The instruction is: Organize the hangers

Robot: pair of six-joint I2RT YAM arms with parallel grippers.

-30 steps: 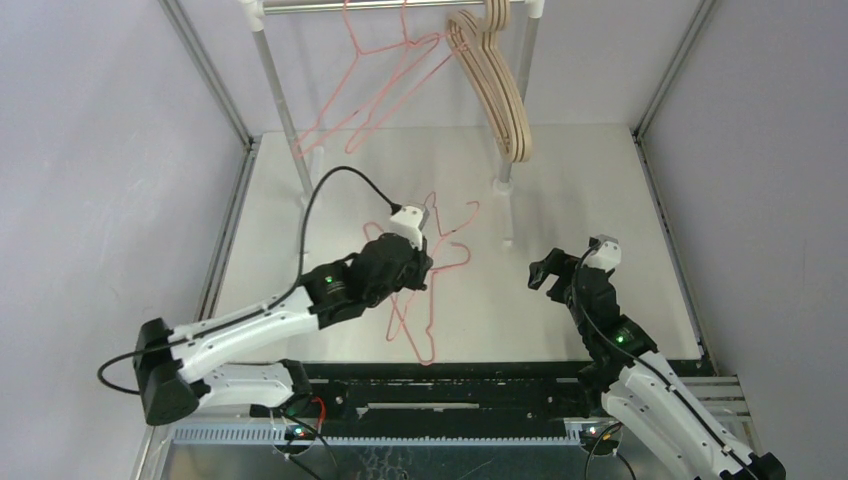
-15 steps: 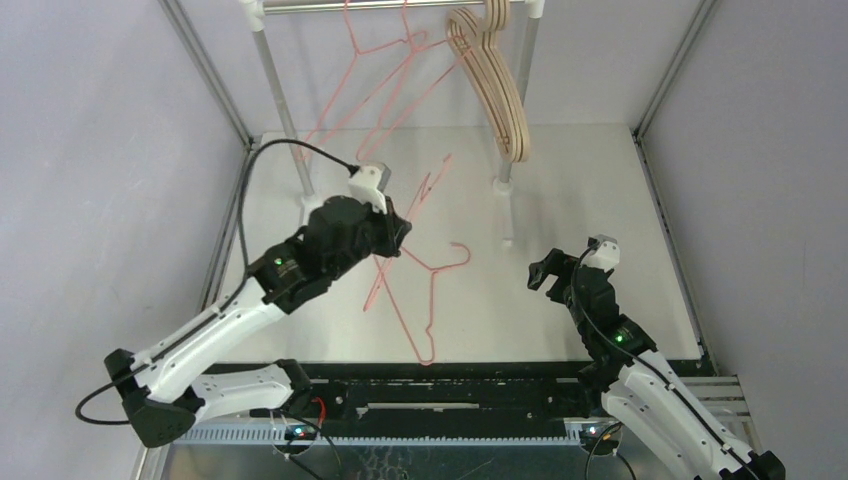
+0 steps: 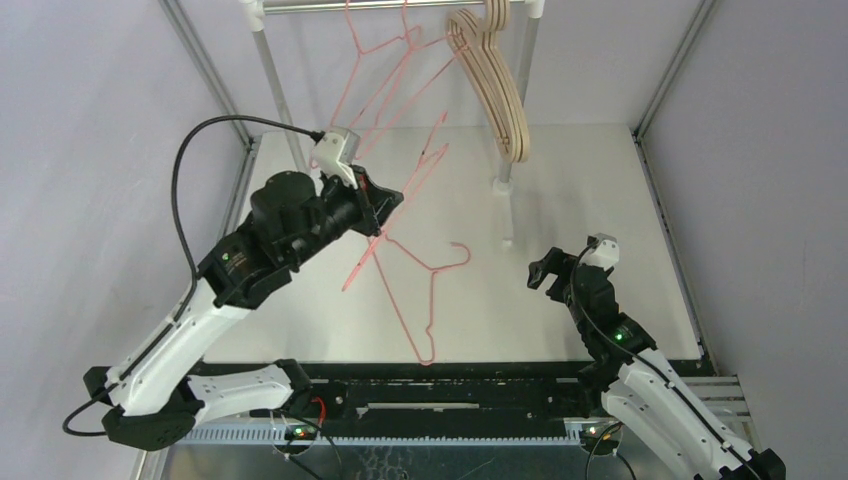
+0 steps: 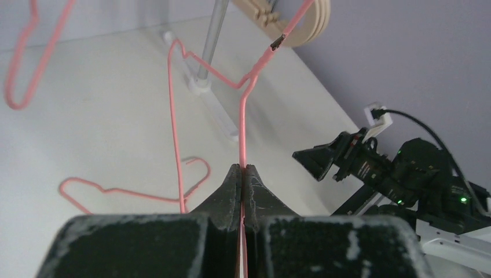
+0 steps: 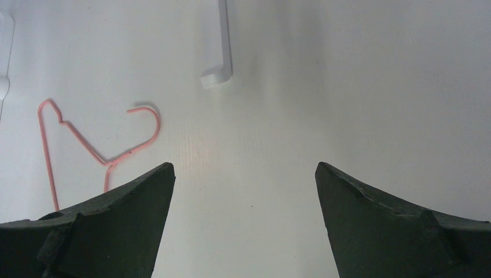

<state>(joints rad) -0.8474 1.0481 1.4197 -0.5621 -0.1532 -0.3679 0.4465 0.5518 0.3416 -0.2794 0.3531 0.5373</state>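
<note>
My left gripper (image 3: 376,206) is shut on the wire of a thin pink hanger (image 3: 420,170), held tilted in the air below the rail. In the left wrist view this wire (image 4: 242,133) runs up from between the closed fingertips (image 4: 242,168). A second pink hanger (image 3: 434,310) lies flat on the table, its hook towards the right; it also shows in the right wrist view (image 5: 92,150). Pink wire hangers (image 3: 370,60) and beige wooden hangers (image 3: 500,90) hang on the rail. My right gripper (image 3: 545,272) hovers open over bare table (image 5: 243,174), holding nothing.
The silver rail (image 3: 400,5) stands on two posts with white feet (image 3: 507,182) at the back of the table; one foot bar (image 5: 217,75) lies ahead of my right gripper. Metal frame uprights (image 3: 205,70) border the table on both sides.
My left arm has risen and swung back and left, lifting the pink hanger off the table towards the rail. The other pink hanger stays on the table. The right arm has not moved.
</note>
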